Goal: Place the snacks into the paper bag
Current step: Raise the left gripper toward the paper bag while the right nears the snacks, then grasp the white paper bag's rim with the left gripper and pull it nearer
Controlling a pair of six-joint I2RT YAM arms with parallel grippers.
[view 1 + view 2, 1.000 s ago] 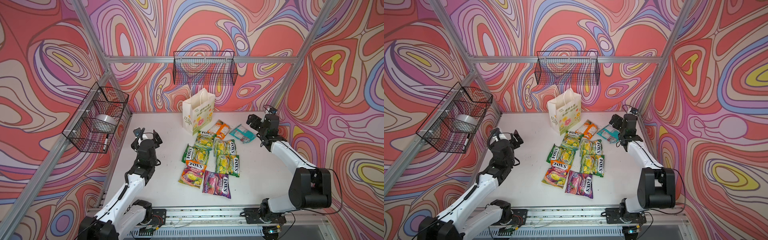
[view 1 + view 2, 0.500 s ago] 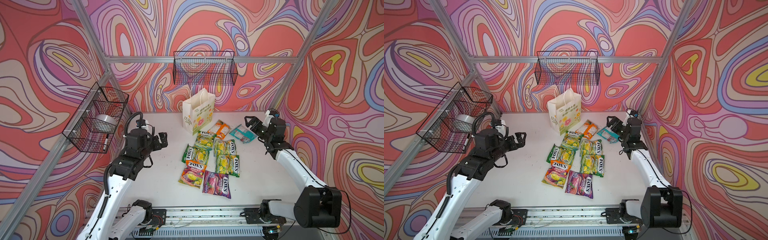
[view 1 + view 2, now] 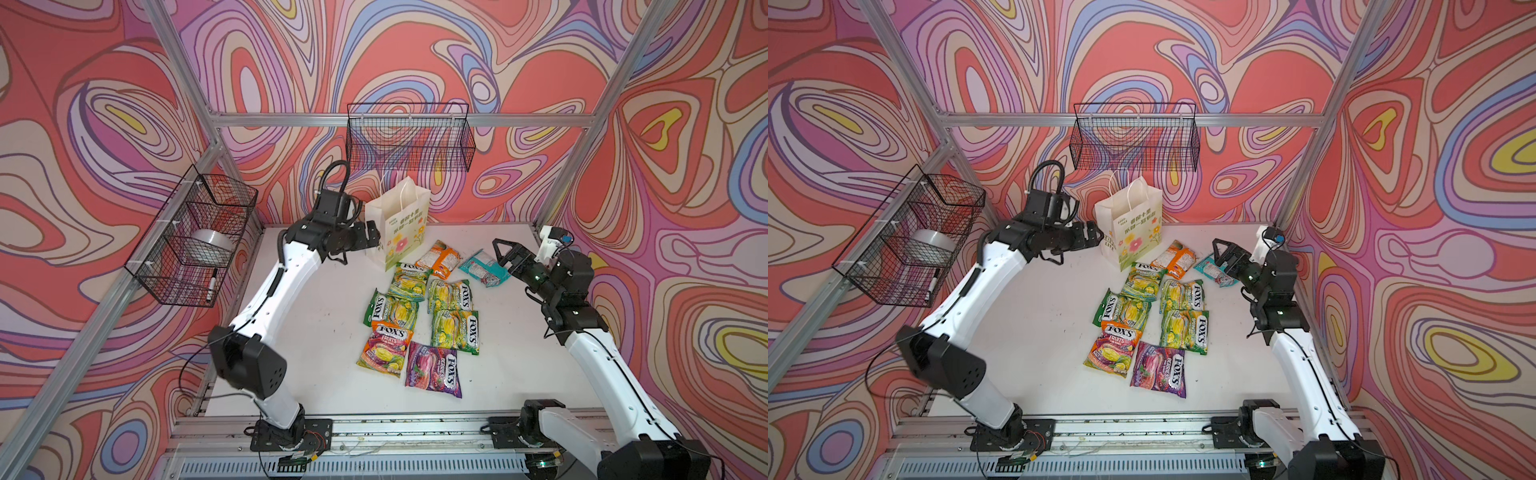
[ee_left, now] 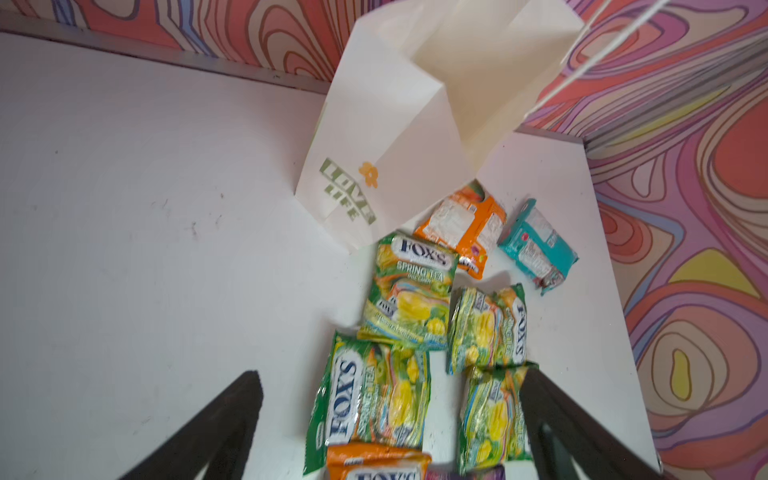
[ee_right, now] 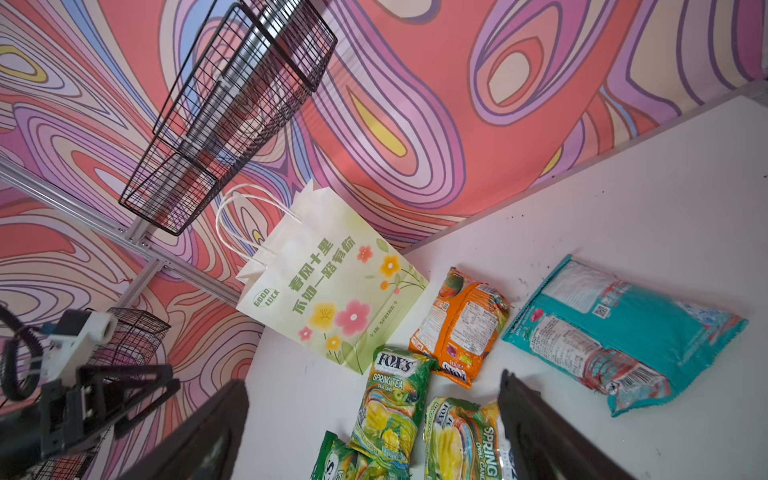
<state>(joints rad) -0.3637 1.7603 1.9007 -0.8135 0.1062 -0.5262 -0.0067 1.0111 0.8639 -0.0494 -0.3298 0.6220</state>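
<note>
Left claw (image 3: 370, 237) is hovering with its fingers spread wide and nothing between them, raised above the worktop (image 3: 324, 332) just beside the narrow side of the paper bag (image 3: 399, 224). In both top views its tips are overlapping the bag's edge, so I cannot tell whether it is touching the paper. In the left wrist view its two dark fingers (image 4: 199, 432) are framing the green packets below without gripping any. Right claw (image 3: 505, 254) is also gaping open and empty, hanging in the air just beside the teal-white packet (image 3: 484, 269) and pointing towards the bag.

The paper bag is standing upright near the back wall with its mouth open and its cord handles sticking up, showing "LOVE LIFE" on the narrow side and flowers on the broad face. Eight snacks (image 3: 455, 330) are lying flat on the worktop, all outside the bag. The orange-white packet (image 3: 442, 259) is lying just in front of the bag's base, with the teal-white packet beside it towards the right arm. Four green Spring Tea packets (image 3: 409, 282) are lying in two rough columns in front of these, the nearest to the bag touching the orange-white packet. The orange Fruits packet (image 3: 386, 345) is overlapping the green one behind it, and the purple Berries packet (image 3: 434, 370) is lying against it

A black wire basket (image 3: 409, 137) is hanging on the back wall above the bag, and a second basket (image 3: 166, 257) on the left rail is holding a silvery roll (image 3: 210, 243) and a marker (image 3: 210, 286)
</note>
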